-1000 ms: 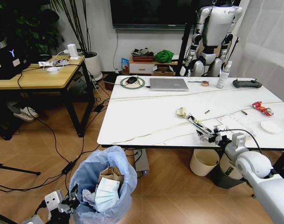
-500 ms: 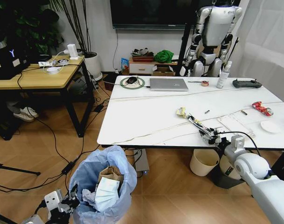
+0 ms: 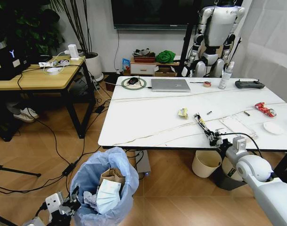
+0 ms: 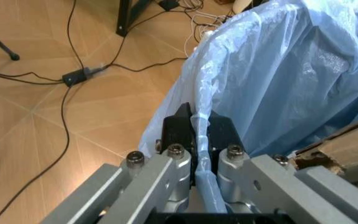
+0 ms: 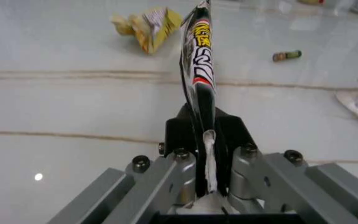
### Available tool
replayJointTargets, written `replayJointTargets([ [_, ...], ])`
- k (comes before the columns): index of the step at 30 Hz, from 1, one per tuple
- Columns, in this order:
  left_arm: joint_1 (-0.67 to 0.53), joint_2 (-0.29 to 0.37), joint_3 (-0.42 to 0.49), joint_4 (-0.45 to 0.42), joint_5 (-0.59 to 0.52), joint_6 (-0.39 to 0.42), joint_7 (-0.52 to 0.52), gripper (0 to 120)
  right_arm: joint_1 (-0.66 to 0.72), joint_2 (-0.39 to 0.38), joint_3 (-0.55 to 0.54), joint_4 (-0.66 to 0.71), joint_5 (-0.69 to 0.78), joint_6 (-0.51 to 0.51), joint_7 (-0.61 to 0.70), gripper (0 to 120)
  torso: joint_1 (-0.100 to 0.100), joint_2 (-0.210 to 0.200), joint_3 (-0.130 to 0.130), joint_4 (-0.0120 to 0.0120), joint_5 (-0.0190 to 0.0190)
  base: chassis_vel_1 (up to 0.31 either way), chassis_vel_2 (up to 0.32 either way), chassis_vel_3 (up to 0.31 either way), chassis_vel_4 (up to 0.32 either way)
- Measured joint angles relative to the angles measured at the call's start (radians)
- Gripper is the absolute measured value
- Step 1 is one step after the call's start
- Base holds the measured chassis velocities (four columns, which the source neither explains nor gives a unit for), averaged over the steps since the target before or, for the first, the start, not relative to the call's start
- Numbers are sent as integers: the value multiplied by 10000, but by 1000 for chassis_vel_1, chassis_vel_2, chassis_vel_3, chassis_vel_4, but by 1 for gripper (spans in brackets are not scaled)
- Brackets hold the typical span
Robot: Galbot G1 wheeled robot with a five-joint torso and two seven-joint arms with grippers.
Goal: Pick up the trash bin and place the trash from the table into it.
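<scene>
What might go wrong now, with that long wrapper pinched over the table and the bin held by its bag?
The right tool pinches only one end of the long black-and-yellow wrapper, so it could slip out on the way to the bin. The left tool grips the thin light-blue plastic bag lining the trash bin, which might tear or pull loose. The crumpled yellow wrapper lies on the white marble-look table and could be missed.

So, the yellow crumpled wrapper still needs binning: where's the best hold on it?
Probably the raised crumpled ridge of the yellow wrapper, approached from above: it lies low on the table with open tabletop all round, so fingers can straddle its folds.
</scene>
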Motion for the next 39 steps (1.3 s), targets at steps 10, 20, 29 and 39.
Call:
replayJointTargets([
  [10,65,60,-4,-55,-56,0,7,0,-814,-63,-766,3688,1426,907,-402,3,0,1,-2,0,-5,0,0,0,0],
  [20,74,13,57,-160,-46,38,0,0,-158,310,-5651,5520,1088,1658,-168,3,-2,2,-2,2,0,0,0,0,0],
  [29,-28,-22,154,-96,-21,110,-28,0,26,662,-7821,4641,-52,2436,-426,3,-2,2,-2,0,-2,0,0,0,0],
  [39,-45,-156,443,-37,219,118,-10,0,498,1248,-8081,3826,-112,2450,-237,3,-1,2,-1,1,0,0,0,0,0],
])
